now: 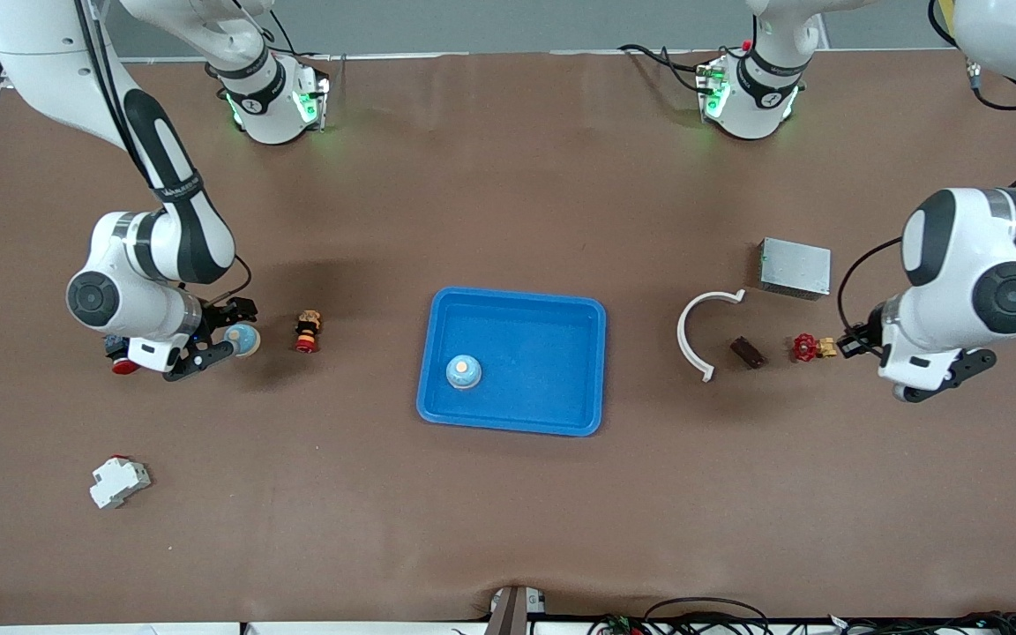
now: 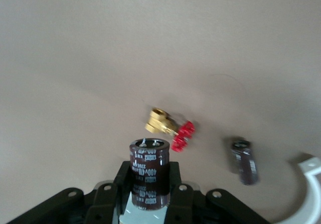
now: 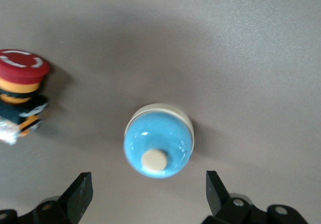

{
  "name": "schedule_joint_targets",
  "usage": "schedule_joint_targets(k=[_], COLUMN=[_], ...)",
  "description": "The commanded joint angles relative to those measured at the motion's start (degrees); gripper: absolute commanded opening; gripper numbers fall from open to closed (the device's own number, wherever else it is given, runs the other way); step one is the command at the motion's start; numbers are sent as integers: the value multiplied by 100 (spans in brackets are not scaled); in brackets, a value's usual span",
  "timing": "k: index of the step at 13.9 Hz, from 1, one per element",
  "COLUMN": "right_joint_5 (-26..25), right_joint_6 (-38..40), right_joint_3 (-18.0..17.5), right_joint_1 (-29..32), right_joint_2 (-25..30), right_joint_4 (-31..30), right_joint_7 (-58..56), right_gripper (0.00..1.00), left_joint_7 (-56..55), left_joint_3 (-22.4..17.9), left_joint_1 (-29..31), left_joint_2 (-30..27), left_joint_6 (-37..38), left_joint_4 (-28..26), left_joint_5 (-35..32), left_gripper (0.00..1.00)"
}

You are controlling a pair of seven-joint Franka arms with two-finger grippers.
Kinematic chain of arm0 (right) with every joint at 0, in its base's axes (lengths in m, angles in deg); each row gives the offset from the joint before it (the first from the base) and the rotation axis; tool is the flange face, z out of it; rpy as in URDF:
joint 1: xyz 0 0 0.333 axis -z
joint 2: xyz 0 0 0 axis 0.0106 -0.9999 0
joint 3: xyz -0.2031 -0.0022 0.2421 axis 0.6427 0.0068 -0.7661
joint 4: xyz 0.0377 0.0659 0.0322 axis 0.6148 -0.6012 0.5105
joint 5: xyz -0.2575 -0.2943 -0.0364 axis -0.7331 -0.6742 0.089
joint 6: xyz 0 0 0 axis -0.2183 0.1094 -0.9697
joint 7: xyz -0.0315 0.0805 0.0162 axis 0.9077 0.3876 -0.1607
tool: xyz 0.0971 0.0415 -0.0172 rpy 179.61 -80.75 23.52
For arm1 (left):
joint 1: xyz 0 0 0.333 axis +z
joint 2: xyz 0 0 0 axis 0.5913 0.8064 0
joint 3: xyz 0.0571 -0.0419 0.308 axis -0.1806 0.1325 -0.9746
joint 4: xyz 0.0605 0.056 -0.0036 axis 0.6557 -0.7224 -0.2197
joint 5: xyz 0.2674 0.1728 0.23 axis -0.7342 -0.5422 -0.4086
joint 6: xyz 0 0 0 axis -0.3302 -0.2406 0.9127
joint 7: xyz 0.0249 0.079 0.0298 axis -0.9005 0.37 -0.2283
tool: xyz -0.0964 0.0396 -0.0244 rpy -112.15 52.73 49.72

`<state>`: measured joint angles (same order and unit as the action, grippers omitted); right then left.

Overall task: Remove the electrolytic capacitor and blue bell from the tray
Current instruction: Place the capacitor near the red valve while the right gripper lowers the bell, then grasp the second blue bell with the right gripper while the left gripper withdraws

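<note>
Nearest the camera, a white breaker (image 1: 119, 481) is seen on the brown surface (image 1: 508, 529), toward the right arm's end. Farther from the camera, at mid-surface, a blue tray (image 1: 561, 353) is set, and a blue bell (image 1: 464, 372) is seen inside it.

Toward the right arm's end, the right claw (image 1: 224, 335) is spread wide over a second bell (image 3: 159, 146), which is seen between its fingers (image 3: 80, 194) but untouched by them. Beside that bell, toward the tray, a red-capped pushbutton (image 1: 307, 331) is laid on its side.

Toward the left arm's end, a dark capacitor (image 2: 149, 173) is clenched upright between the fingers of the left claw (image 2: 149, 194), over the surface beside a brass valve with a red handle (image 1: 810, 347). A second dark capacitor (image 1: 748, 353) is laid flat between the valve and a white curved bracket (image 1: 699, 331), apart from both. A grey metal box (image 1: 795, 268) is placed farther from the camera than the valve, just beside the bracket's upper end.
</note>
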<state>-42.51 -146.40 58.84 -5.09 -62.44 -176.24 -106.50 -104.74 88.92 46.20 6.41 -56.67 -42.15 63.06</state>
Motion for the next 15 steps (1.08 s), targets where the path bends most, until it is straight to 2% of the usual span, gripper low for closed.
schedule_joint_targets(k=[1,3,6,8,10,15], right_joint_5=[259,716,771,771,797,964], right_joint_6=[1023,1491,1510,1484,1414,1106], right_joint_3=[-125,-204,-266,-266,-266,-275], right_joint_1=[43,-202,-974,-1606,-2012,-2435], right_joint_2=[152,258,451,391,312,-259], right_joint_4=[588,870,1081,1441,1784,2505], right_joint_7=[687,1574,3417,4929,5960,6921], right_gripper=[100,100,100,100,100,100], left_joint_7=[537,993,1074,1074,1101,1110], left_joint_3=[48,39,39,39,39,39], left_joint_1=[331,586,737,798,851,1071], left_joint_2=[-134,-29,121,287,498,841], left_joint_6=[-612,-1226,-1843,-2143,-2397,-2812], left_joint_4=[-494,-732,-1021,-1093,-1075,-1093], left_joint_5=[-128,-251,-795,-1094,-1332,-1561], left_gripper=[0,0,0,0,0,0])
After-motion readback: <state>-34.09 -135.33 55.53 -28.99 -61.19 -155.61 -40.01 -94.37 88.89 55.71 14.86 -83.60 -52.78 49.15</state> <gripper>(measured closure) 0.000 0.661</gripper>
